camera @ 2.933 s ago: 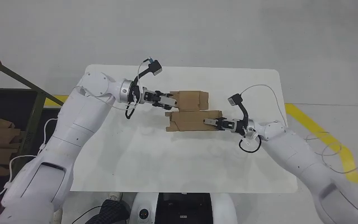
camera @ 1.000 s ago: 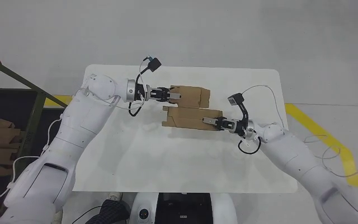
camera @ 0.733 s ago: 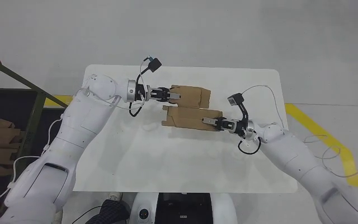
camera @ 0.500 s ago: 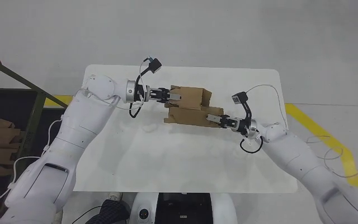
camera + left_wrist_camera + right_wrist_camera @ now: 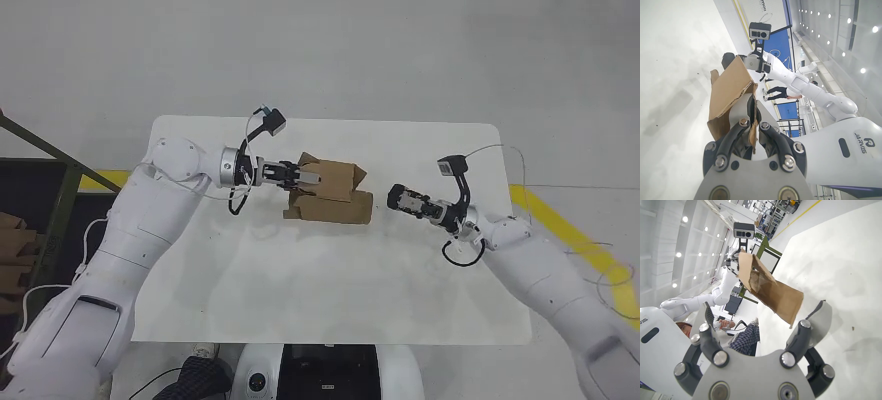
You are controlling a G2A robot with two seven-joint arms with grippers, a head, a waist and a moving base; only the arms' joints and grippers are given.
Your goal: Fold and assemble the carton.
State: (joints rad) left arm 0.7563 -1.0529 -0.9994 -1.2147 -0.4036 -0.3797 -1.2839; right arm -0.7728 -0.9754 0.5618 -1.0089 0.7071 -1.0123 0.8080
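Left tool (image 5: 306,177) clenched on a carton (image 5: 330,200) flap; right tool (image 5: 396,198) released, near it but apart. Carton part-formed, end flaps unfolded; judged roughly midway.

The carton (image 5: 330,195) at mid table (image 5: 300,290), left gripper (image 5: 314,176) on its left edge, right gripper (image 5: 393,198) beside its right end, apart

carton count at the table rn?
1. A single carton sits mid-table, its edge pinched by the left gripper; the open right gripper is beside it, not touching. No others visible there.
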